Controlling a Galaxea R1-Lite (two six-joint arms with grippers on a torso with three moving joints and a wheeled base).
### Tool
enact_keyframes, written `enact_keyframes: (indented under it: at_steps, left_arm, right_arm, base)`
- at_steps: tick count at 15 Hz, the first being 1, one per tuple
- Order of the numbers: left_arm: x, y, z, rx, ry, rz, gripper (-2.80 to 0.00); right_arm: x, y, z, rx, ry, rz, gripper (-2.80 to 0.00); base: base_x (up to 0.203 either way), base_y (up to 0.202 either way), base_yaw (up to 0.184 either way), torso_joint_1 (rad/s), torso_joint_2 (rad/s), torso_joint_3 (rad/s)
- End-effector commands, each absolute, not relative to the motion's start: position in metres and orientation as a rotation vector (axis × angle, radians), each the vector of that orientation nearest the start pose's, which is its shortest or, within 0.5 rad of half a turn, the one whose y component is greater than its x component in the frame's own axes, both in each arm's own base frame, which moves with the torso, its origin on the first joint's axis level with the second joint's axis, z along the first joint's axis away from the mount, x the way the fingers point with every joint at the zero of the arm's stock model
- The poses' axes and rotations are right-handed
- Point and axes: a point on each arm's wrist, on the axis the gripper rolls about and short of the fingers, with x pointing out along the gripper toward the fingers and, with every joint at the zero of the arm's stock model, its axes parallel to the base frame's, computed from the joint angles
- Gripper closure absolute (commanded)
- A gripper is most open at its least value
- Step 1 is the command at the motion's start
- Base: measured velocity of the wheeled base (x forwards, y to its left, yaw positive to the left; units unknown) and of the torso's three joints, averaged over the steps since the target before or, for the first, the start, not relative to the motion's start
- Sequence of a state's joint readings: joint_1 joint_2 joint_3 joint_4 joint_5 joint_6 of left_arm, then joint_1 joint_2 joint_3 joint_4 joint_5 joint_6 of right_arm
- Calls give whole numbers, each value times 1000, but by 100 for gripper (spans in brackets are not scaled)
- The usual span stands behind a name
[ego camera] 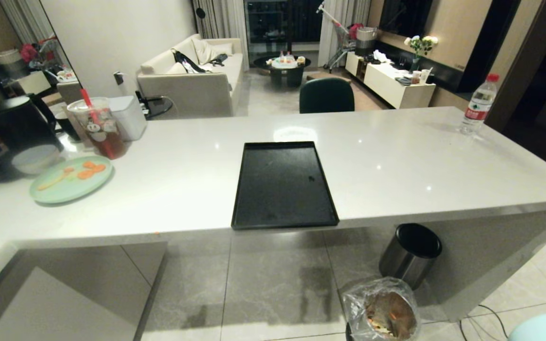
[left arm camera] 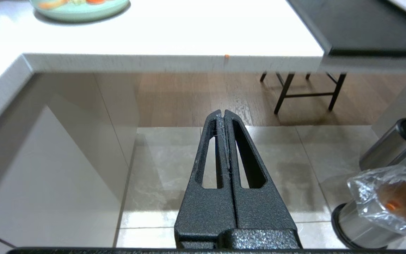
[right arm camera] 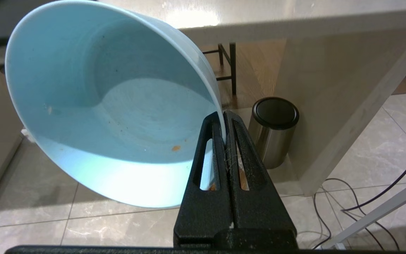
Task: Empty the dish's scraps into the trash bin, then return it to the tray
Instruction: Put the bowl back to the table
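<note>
From the head camera, the tray (ego camera: 284, 184) is lying flat on the white counter (ego camera: 396, 161), its near edge flush with the counter's front edge, and nothing is resting on it. To the robot's left, a mint-green plate (ego camera: 71, 179) carrying orange slices is sitting near a drink cup (ego camera: 97, 127) and a black kettle (ego camera: 19, 124). A water bottle (ego camera: 478, 104) is standing at the far right end. On the floor below, the trash bin (ego camera: 381, 310) with its crinkled clear bag is showing scraps (ego camera: 386, 316) inside, and a steel bin with a black lid (ego camera: 410, 255) is standing just behind it. Only a pale-blue rim of the dish (ego camera: 543, 327) is showing at the lower right corner; neither gripper is appearing in this view.

At the left wrist camera, the left gripper (left arm camera: 223, 113) is hanging over the floor tiles with its 2 fingers pressed together and gripping nothing. The trash bin (left arm camera: 375, 211) is standing off to one side, its bag holding an orange piece (left arm camera: 390, 205).

At the right wrist camera, the right gripper (right arm camera: 223, 113) is clamping the rim of the dish, with 1 finger on each side of the wall. The dish (right arm camera: 111, 102) is tilting steeply, its opening facing the camera (only a few specks and 1 small orange fleck are clinging inside). It is hanging in the air above the floor, apart from the lidded bin (right arm camera: 273, 130) beyond it.
</note>
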State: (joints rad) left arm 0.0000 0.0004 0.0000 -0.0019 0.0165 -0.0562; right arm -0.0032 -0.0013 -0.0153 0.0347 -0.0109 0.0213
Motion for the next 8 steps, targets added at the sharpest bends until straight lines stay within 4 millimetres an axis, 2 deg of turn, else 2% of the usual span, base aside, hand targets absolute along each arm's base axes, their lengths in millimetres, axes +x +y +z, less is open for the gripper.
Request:
enact_keyframes:
  at_steps: [1,4,8]
  left_arm:
    - [-23,0,76,-57,0,17,0]
    - [-23,0,76,-57,0,16,0]
    - [-23,0,76,-57,0,17,0]
  right_arm:
    - [-24,0,76,21,20,-14,0]
    - [-24,0,76,21,20,-14,0]
    - [-24,0,76,21,20,-14,0]
  base:
    - [0,0,0,234,-616,-378]
    - [0,0,0,201,-489,-300]
    - [0,0,0,156,-375,-222]
